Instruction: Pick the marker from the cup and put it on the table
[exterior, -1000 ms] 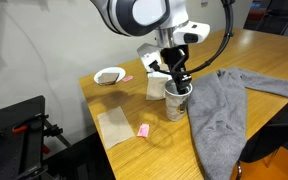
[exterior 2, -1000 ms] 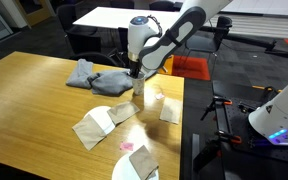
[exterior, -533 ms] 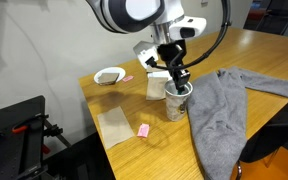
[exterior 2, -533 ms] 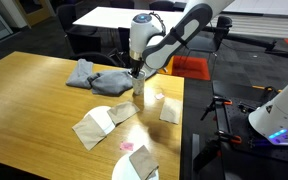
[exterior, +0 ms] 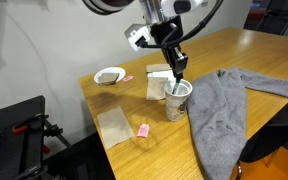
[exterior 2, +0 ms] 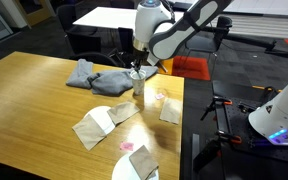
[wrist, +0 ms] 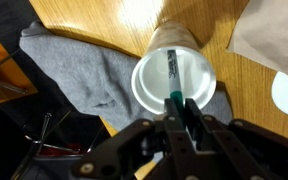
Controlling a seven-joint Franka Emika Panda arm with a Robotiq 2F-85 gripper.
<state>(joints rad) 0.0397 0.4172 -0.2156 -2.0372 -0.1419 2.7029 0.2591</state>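
Wooden table (exterior: 134,102) bears the cup (exterior: 176,104), grey cloth (exterior: 222,112) just beside; pincer (wrist: 181,104) apparently pinches the marker (wrist: 173,94) above.

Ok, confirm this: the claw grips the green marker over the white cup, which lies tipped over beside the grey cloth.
Not tipped over: the cup stands upright, as an exterior view shows. The claw grips the marker over it, beside the grey cloth.

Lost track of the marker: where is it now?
In the wrist view the marker is pinched in the gripper, right over the open cup, beside the grey cloth.
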